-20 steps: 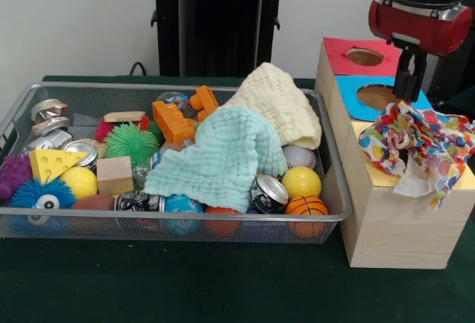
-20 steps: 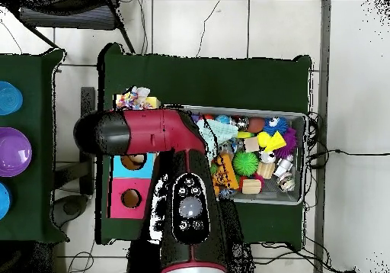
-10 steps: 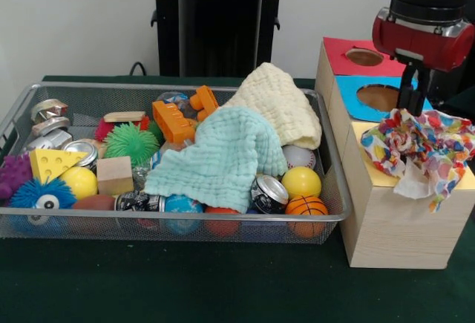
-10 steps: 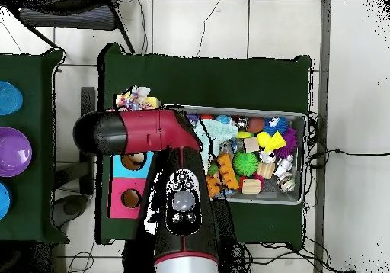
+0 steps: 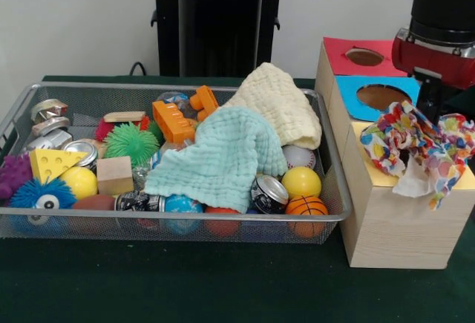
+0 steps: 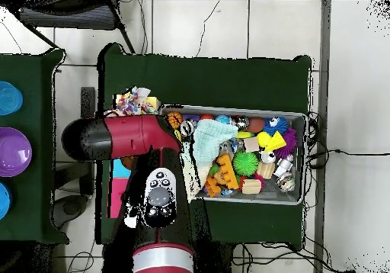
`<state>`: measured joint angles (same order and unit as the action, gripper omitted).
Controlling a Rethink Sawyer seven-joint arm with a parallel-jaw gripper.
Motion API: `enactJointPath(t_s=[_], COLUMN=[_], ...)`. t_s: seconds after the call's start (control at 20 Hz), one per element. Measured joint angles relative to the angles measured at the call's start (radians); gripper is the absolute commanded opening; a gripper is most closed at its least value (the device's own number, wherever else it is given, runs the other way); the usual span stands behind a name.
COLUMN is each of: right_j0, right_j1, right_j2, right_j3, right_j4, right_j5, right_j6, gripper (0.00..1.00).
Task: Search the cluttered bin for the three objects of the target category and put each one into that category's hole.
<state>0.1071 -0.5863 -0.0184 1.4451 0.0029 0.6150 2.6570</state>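
- Hanging above the wooden sorting box (image 5: 393, 219), my gripper (image 5: 433, 100) sits at the right of the front view, directly behind the multicoloured patterned cloth (image 5: 415, 148).
- Finger state: I cannot tell whether I am released or clenched; the cloth and my own red and black arm hide that detail in both views.
- The patterned cloth lies crumpled on the yellow section (image 5: 469, 180) of the box top, covering most of it, with one corner draping over the front edge. Whether I touch it cannot be determined.
- The blue section (image 5: 349, 89) shows its round hole (image 5: 380, 96) uncovered; the red section (image 5: 341, 52) behind it likewise shows an open hole (image 5: 364, 56).
- The wire mesh bin (image 5: 185, 223) stands just beside the box on the green tablecloth (image 5: 185, 286).
- Two cloths are in the bin: a mint green waffle cloth (image 5: 223, 160) spread over the middle, and a cream knitted cloth (image 5: 278, 104) lying against the far right corner, partly under the green one.
- Other bin contents noted: a small basketball (image 5: 306, 206), a yellow ball (image 5: 300, 182), a crushed drink can (image 5: 269, 193), orange building blocks (image 5: 174, 119), a green spiky ball (image 5: 131, 143), a wooden cube (image 5: 114, 175), a yellow cheese-shaped wedge (image 5: 52, 163), and a blue fuzzy toy with an eye (image 5: 41, 195).
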Motion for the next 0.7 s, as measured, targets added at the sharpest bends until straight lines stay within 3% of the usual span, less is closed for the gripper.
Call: enactJointPath(t_s=[0.7], right_j0=[0.053], right_j1=[0.06], right_j2=[-0.059], right_j3=[-0.051], right_j4=[0.026], right_j5=[-0.046], right_j6=[0.0], gripper=[0.0])
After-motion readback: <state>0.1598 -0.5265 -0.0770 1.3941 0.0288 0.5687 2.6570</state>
